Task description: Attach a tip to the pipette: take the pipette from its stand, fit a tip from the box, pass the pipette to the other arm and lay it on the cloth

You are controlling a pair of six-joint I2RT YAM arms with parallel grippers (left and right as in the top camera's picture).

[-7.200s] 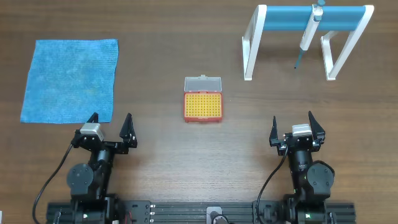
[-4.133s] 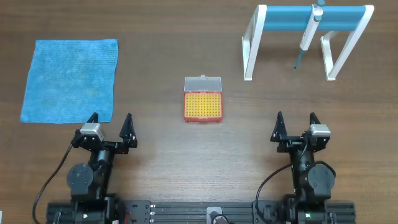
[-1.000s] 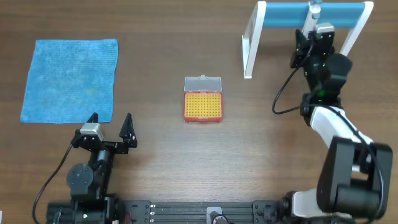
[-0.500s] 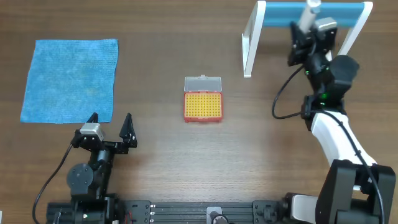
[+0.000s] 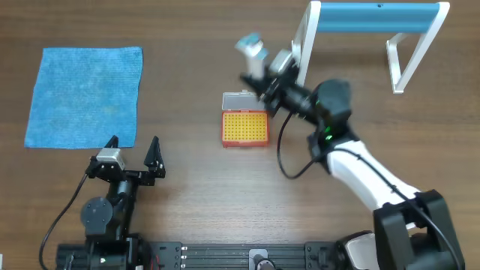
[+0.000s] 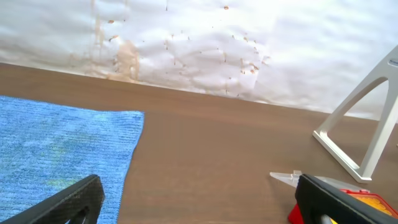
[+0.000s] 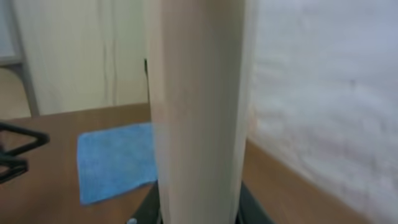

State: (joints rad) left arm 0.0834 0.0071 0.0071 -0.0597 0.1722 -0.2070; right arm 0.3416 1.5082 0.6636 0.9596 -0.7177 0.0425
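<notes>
right gripper (image 5: 264, 77): closed around the pipette (image 5: 252, 54), reaching across the middle of the table (image 5: 195, 195); its arm leans over from the right base.
pipette: off the stand, clamped between the right gripper's fingers; the knob end sticks out beyond the gripper, on the side away from the arm bases. In the right wrist view the pale body (image 7: 199, 106) runs straight up from between the fingers. The lower end is hidden, so cannot tell if it is over the box.
box (image 5: 244, 127): on the table close to the right gripper, on its base side; red tray of yellow tips, with the clear lid open on the far side.
stand (image 5: 375, 15): blue bar on white legs, to the right of the right gripper and apart from it; one leg is just beside the gripper.
left gripper (image 5: 133, 141): fingers wide apart, holding nothing, raised well above the table near its own base.
cloth (image 5: 84, 96): blue, flat on the table, just ahead of the left gripper and to its left; well apart from the right gripper. It shows ahead in the left wrist view (image 6: 62, 149).
box from left wrist: red corner (image 6: 348, 186) beside that gripper's finger.
</notes>
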